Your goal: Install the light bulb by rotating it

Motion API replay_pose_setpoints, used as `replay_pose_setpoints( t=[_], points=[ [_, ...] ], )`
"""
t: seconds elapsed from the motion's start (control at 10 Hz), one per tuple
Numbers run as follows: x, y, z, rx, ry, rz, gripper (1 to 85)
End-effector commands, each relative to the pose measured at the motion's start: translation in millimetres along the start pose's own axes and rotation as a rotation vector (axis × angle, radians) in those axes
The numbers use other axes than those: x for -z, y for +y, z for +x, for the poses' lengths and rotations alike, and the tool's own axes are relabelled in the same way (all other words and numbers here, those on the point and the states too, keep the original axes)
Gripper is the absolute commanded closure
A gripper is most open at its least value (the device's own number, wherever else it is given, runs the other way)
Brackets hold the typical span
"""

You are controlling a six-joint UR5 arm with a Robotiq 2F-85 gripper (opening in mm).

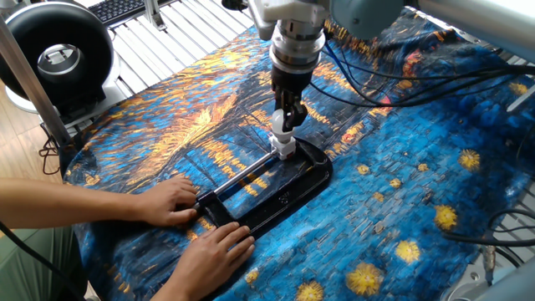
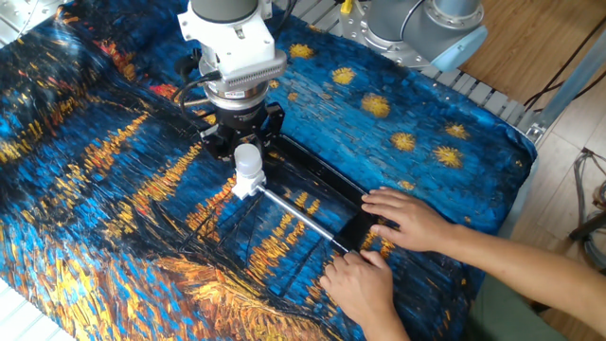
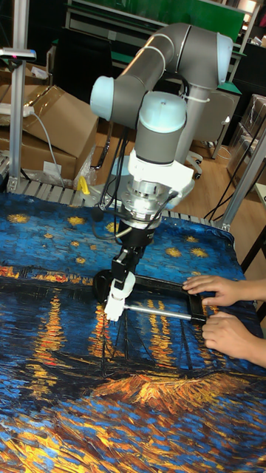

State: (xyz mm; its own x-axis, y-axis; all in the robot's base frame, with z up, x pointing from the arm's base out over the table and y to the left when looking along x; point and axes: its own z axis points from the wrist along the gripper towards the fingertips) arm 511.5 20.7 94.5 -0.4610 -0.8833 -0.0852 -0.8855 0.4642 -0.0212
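- Right now the pincer (image 2: 244, 142) points straight down, its dark fingers (image 1: 287, 109) closed around the light bulb (image 2: 246, 157).
- Below it, the bulb stands upright on a small white socket block (image 2: 244, 185) at the far end of a black frame (image 1: 288, 194).
- Nearby, a metal rod (image 2: 301, 218) runs from the block toward two human hands (image 2: 405, 218) pressing the frame's near end.
- Underneath, a blue and orange painted cloth (image 1: 401, 184) covers the counter.
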Motion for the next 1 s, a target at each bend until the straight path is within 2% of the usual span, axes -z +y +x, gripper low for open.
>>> replay_pose_setpoints(
  t=[0.0, 0.1, 0.3, 0.4, 0.6, 0.7, 0.9],
  points=[
    [3.1, 0.9, -2.2, -0.085, -0.029, -0.002, 76.7],
    [3.2, -0.9, -2.9, -0.115, -0.046, 0.002, 84.7],
    [0.0, -8.9, -2.9, -0.167, -0.074, 0.028, 84.7],
    [-1.1, -11.5, -4.9, -0.228, -0.094, 0.040, 84.7],
    [1.8, -13.8, 1.4, -0.356, -0.087, 0.038, 84.7],
    [3.5, -11.3, 2.4, -0.423, -0.092, 0.019, 84.7],
    [3.1, -10.4, 3.6, -0.533, -0.098, 0.011, 84.7]
  ],
)
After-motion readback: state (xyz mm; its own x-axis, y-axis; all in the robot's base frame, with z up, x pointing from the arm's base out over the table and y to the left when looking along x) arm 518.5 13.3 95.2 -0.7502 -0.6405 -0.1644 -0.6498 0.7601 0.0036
